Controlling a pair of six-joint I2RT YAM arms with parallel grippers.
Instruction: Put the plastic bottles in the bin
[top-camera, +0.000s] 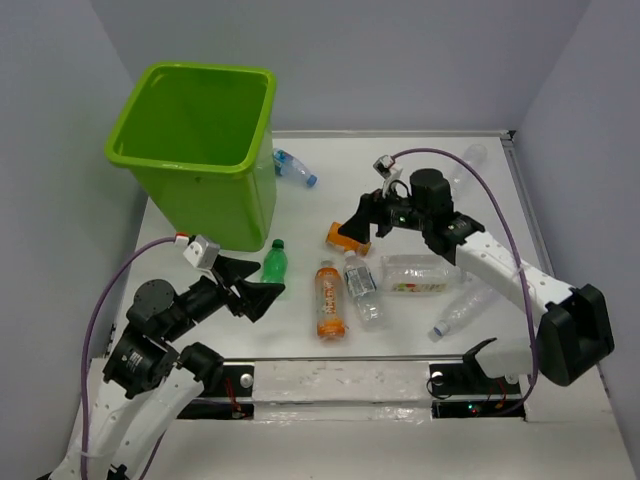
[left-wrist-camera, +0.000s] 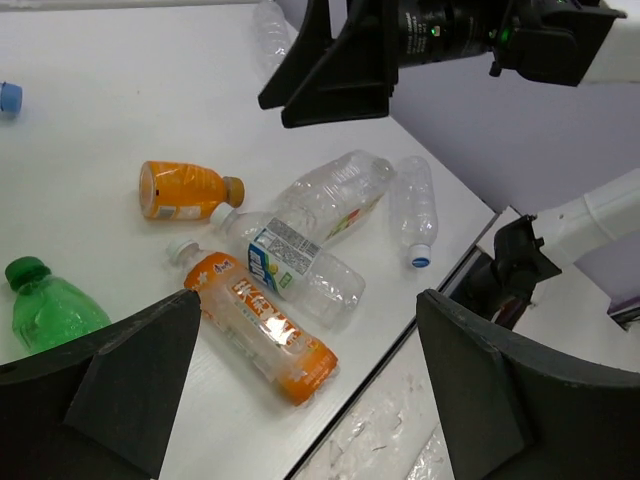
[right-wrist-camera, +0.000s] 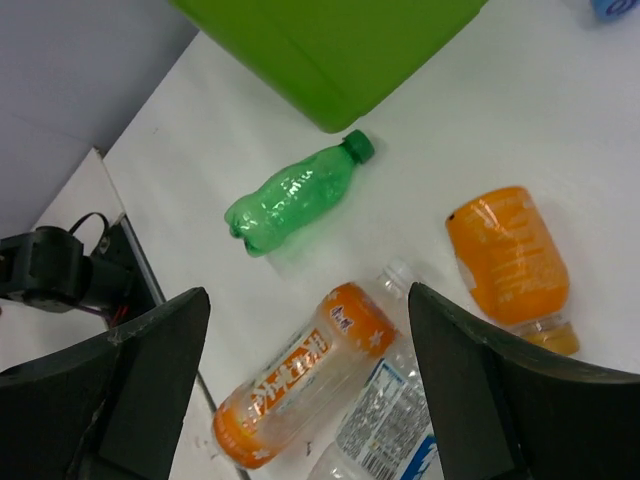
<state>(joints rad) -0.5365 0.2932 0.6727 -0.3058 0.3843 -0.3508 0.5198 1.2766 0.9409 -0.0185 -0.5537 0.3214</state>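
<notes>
The left end effector (top-camera: 268, 284), fingers spread wide and holding nothing, hangs just beside the green bottle (top-camera: 274, 260), which lies at the near foot of the lime-green bin (top-camera: 215, 205) on the counter's (top-camera: 330, 185) far left. The right end effector (top-camera: 368, 228), also spread and empty, hovers over the orange bottle (top-camera: 347, 238). An orange-labelled bottle (top-camera: 330, 298) and a clear bottle (top-camera: 362, 288) lie side by side just nearer, and a bluish bottle (top-camera: 293, 168) rests to the right of the bin.
</notes>
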